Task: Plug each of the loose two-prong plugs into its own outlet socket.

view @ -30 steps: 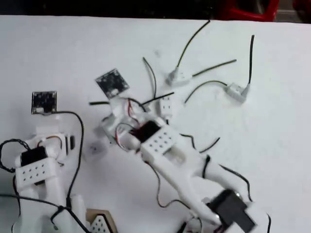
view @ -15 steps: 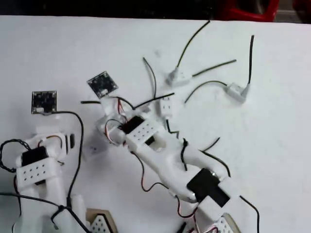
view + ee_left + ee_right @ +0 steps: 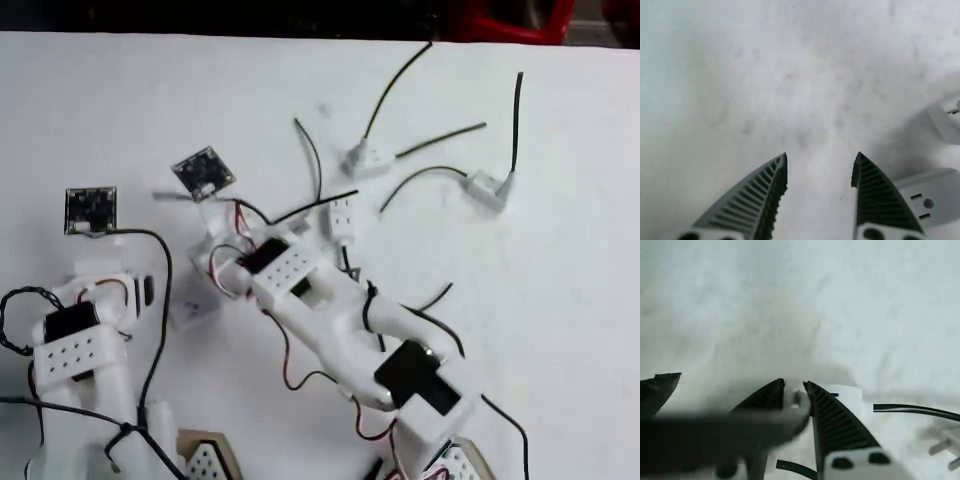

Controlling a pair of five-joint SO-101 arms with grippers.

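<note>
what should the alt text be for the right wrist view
The right end effector is shut on a small white plug over the white table, with a blurred dark band crossing in front. Nearby on the table lie a black wire and a second plug, its two prongs showing.

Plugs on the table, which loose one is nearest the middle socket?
The plug lying just beyond that socket, its cord curving farther away. The other plug sits well off to one side.
</note>
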